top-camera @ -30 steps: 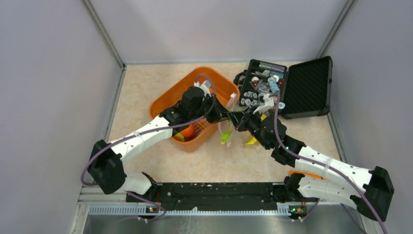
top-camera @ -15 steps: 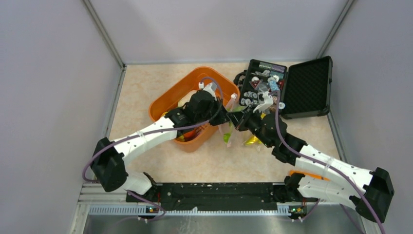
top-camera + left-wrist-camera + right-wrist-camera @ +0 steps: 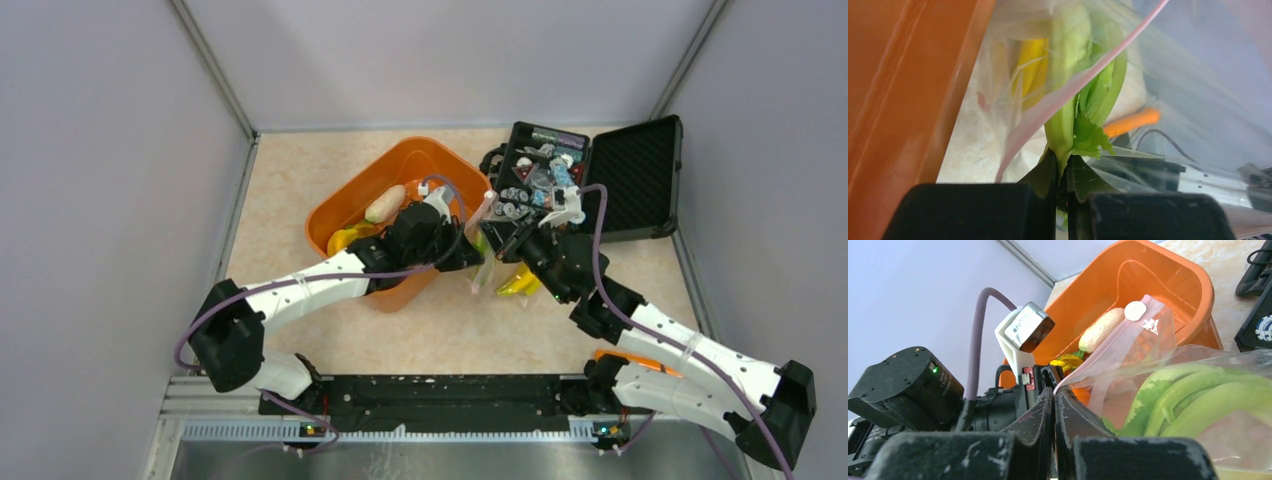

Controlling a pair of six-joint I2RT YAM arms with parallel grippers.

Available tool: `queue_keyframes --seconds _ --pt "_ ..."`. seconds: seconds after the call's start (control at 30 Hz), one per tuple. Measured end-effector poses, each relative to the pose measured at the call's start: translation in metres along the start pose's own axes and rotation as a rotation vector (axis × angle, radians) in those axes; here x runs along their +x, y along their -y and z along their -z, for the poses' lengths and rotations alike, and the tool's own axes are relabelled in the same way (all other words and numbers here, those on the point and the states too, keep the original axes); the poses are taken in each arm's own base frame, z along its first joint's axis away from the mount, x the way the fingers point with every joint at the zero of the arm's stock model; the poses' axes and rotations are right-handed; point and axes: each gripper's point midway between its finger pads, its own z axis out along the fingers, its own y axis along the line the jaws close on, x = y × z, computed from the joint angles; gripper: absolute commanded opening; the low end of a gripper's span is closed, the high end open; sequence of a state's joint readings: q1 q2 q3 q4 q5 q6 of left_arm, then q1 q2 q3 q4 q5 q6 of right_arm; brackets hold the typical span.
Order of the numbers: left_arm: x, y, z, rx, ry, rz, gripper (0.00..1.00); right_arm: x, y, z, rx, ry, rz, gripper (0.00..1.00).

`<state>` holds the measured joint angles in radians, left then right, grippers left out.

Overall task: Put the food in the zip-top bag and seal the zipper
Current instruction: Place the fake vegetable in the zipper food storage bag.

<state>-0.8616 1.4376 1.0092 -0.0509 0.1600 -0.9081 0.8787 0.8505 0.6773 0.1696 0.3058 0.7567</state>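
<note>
**Item count by kind**

Grippers: two, the left gripper [image 3: 470, 252] and the right gripper [image 3: 503, 243]. Orange basket [image 3: 440, 150]: one. Black case [image 3: 640, 180]: one, and the trinkets [image 3: 535, 180] in it are too small to count. Zip-top bag [image 3: 1198, 365]: one, with one zipper [image 3: 1073, 85]. Food: one whitish piece [image 3: 385, 203], one yellow piece [image 3: 342, 240] in the basket, one bunch of yellow bananas [image 3: 515, 283] in the bag, and one bunch of green stalks [image 3: 1068, 100], whose single stalks cannot be told apart.

Beige tabletop [image 3: 290, 180] w/ orange basket [image 3: 385, 168] at left, open black case [image 3: 640, 175] at right.
</note>
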Motion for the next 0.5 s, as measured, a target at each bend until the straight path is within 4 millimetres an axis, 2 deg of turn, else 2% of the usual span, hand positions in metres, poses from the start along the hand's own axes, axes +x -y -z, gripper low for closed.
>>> queue_keyframes --seconds 0.2,0.27,0.4,0.43,0.5 --pt "0.014 -0.008 0.0 -0.007 -0.04 -0.08 0.0 -0.001 0.003 0.001 0.017 0.007 -0.005 0.0" --pt "0.022 -0.009 0.001 -0.008 -0.069 -0.124 0.12 -0.003 0.004 0.001 0.022 0.013 -0.005 0.0" --pt "0.043 -0.015 0.002 -0.015 -0.159 -0.232 0.2 -0.003 0.005 0.002 0.029 0.013 -0.003 0.0" --pt "0.046 -0.017 0.002 -0.024 -0.179 -0.256 0.27 -0.003 0.006 0.002 0.03 0.012 -0.003 0.0" --pt "0.049 -0.022 0.003 -0.049 -0.208 -0.301 0.48 -0.003 0.006 0.002 0.034 0.007 0.0 0.0"
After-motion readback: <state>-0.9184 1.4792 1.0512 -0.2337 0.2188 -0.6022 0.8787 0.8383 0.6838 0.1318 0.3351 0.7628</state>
